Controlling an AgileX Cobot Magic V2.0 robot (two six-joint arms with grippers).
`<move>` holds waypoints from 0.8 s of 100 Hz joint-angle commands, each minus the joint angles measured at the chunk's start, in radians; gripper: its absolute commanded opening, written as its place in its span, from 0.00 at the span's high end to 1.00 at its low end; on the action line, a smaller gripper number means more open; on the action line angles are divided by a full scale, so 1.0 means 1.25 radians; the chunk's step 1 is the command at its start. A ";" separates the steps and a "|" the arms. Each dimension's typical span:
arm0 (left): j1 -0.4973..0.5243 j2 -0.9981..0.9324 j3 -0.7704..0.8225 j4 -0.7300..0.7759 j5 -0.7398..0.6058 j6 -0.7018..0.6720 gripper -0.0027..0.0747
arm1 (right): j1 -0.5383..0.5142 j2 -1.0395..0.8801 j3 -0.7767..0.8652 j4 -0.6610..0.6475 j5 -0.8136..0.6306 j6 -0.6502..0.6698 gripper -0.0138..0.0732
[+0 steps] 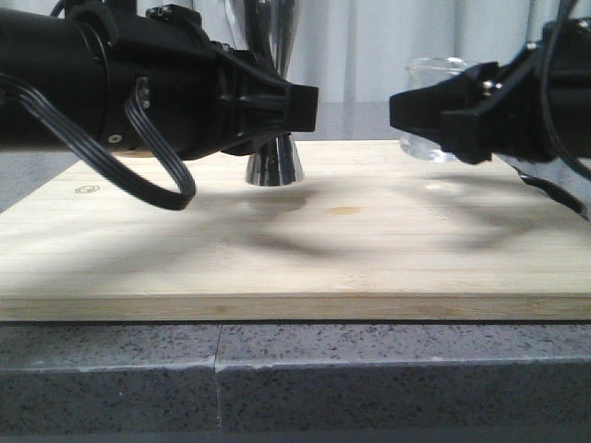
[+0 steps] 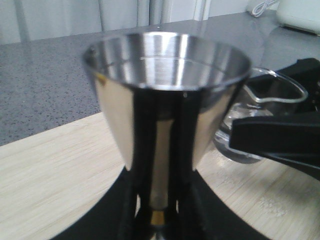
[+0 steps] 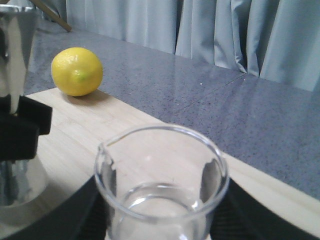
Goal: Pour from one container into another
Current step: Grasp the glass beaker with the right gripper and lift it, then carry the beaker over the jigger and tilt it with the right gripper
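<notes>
Both tools (image 1: 309, 106) (image 1: 392, 111) level, fingertips facing inward.

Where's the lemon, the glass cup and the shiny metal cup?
lemon (image 3: 77, 71), right wrist view, middle of its peel.
glass beaker (image 3: 161, 200), right wrist view, front wall.
steel jigger (image 2: 167, 60), left wrist view, inside the upper cone.

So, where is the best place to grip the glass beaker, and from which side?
Grip the beaker low on its straight wall, from the side, fingers on opposite sides. It stands upright with clear liquid inside, and its lip should stay free for pouring. The right gripper already seems placed so.
</notes>
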 commanded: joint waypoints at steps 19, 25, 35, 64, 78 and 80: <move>-0.007 -0.035 -0.023 0.113 -0.060 -0.103 0.99 | -0.004 -0.059 -0.164 -0.129 0.091 0.051 0.56; -0.007 -0.035 -0.023 0.147 -0.060 -0.129 0.99 | -0.004 -0.062 -0.194 -0.153 0.105 0.052 0.56; -0.007 -0.035 -0.023 0.189 -0.060 -0.168 0.99 | -0.004 -0.063 -0.228 -0.173 0.107 0.060 0.56; -0.007 -0.035 -0.023 0.226 -0.060 -0.186 0.99 | -0.004 -0.063 -0.304 -0.336 0.108 0.115 0.56; -0.007 -0.035 -0.023 0.226 -0.060 -0.186 0.99 | -0.004 -0.070 -0.328 -0.388 0.132 0.115 0.56; -0.007 -0.035 -0.023 0.228 -0.060 -0.186 0.99 | -0.004 -0.070 -0.333 -0.397 0.136 0.115 0.56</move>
